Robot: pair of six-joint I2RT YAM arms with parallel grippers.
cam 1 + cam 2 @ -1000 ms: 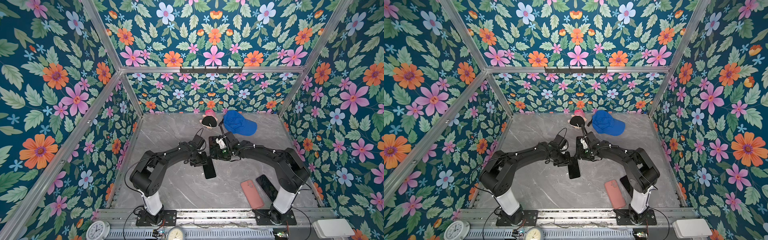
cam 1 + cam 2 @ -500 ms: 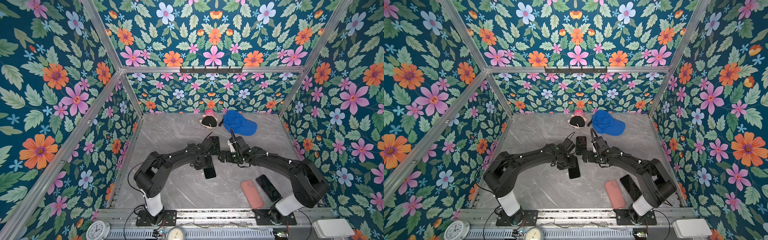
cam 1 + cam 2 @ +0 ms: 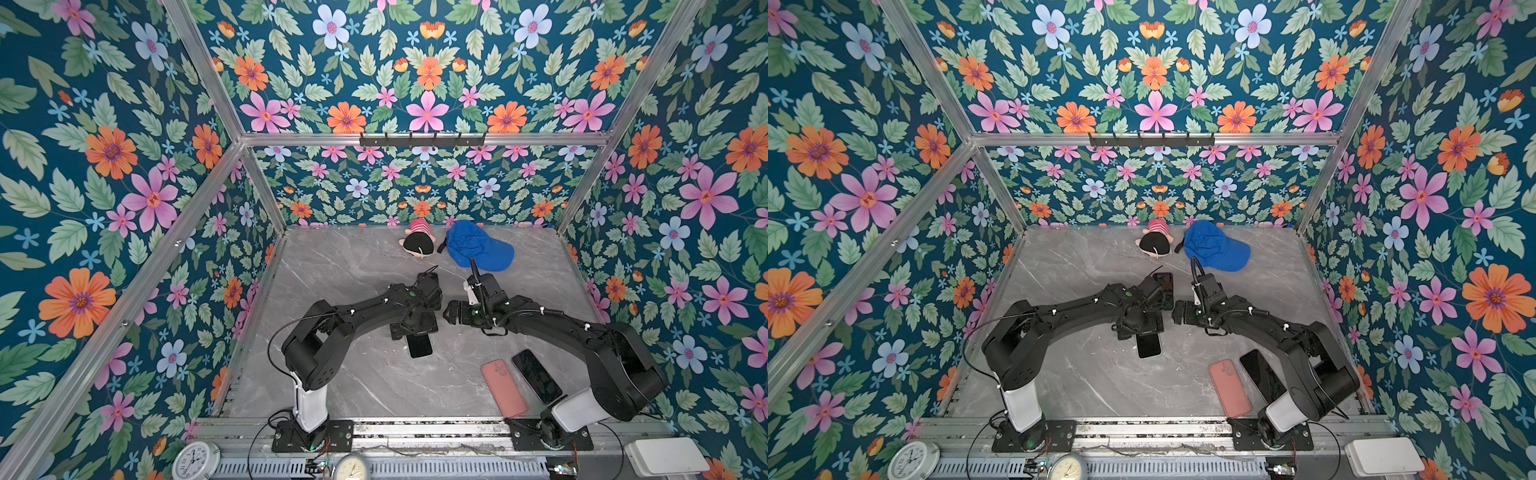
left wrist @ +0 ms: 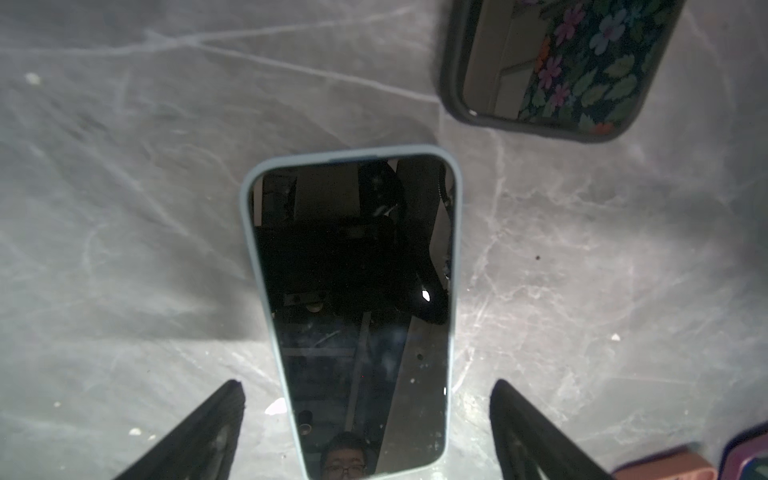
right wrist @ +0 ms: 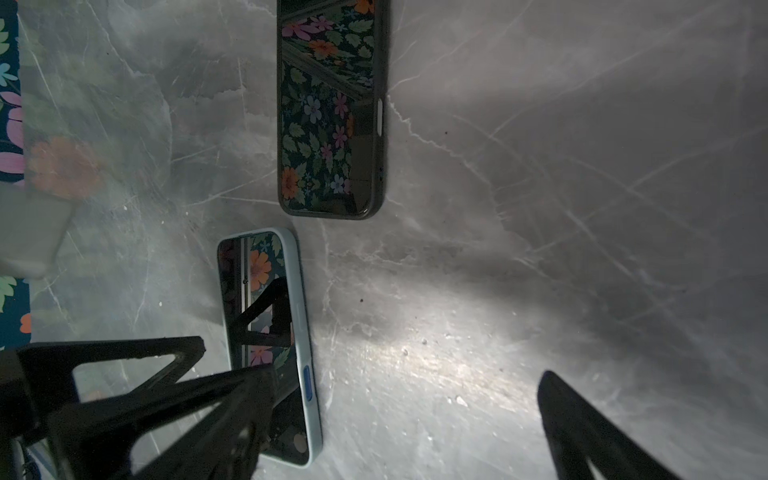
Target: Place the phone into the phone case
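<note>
Resting on marble tabletop (image 3: 353, 386): cased phone (image 4: 353, 291); floral walls (image 3: 415, 95); left tool (image 4: 368, 384), right tool (image 5: 409, 374) spread.

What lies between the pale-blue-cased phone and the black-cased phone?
Only bare marble tabletop, seen in both wrist views, separates the pale-blue-cased phone from the black-cased phone.

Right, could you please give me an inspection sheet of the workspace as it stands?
Surface: grey marble table, pale specks.
Job's things: phone in light-blue case flat mid-table; phone in black case behind it; pink case and black phone near right arm's base.
Clutter: plush doll, blue cap by back wall.
Grippers: left gripper open, astride the light-blue case, not touching; right gripper open, empty.
Cables: black cable loops on both arms.
Surroundings: floral walls, hook rail, two clocks, white box.
</note>
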